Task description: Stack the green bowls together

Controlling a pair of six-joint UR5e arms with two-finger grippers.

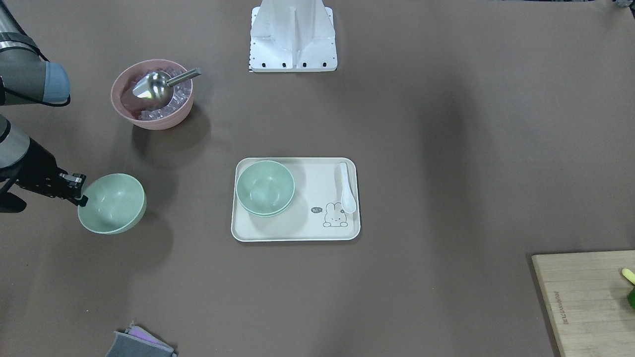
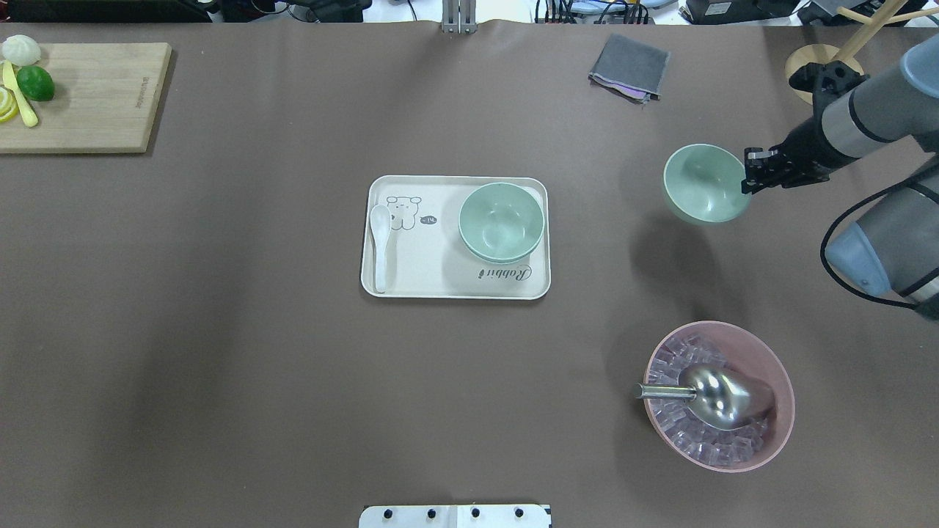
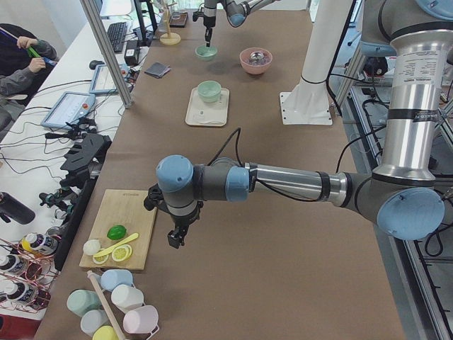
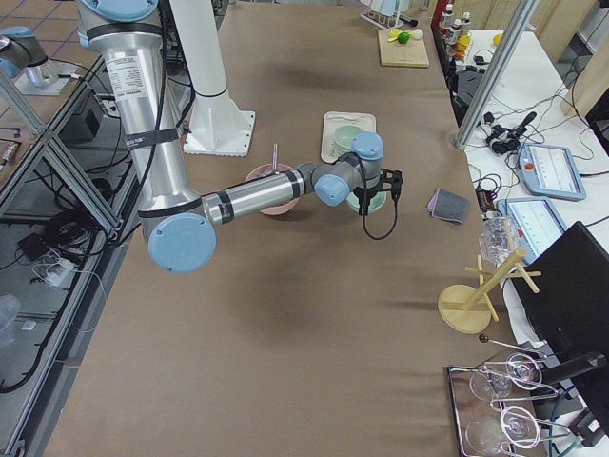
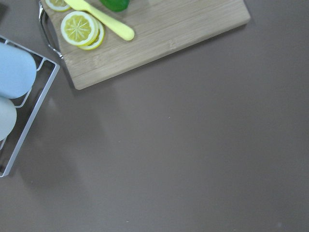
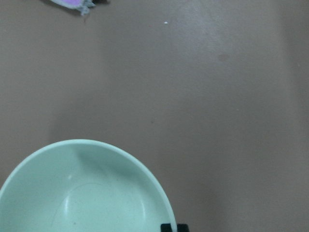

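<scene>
Overhead exterior view shows us the right gripper closed on the rim of one green bowl, which hangs tilted to its left. Two other green bowls sit nested on the tray. For the left gripper we cannot tell the opening.

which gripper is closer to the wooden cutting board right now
Left. The left gripper hangs just off the cutting board; the right gripper is at the table's other end, clamped on the rim of a green bowl.
</scene>
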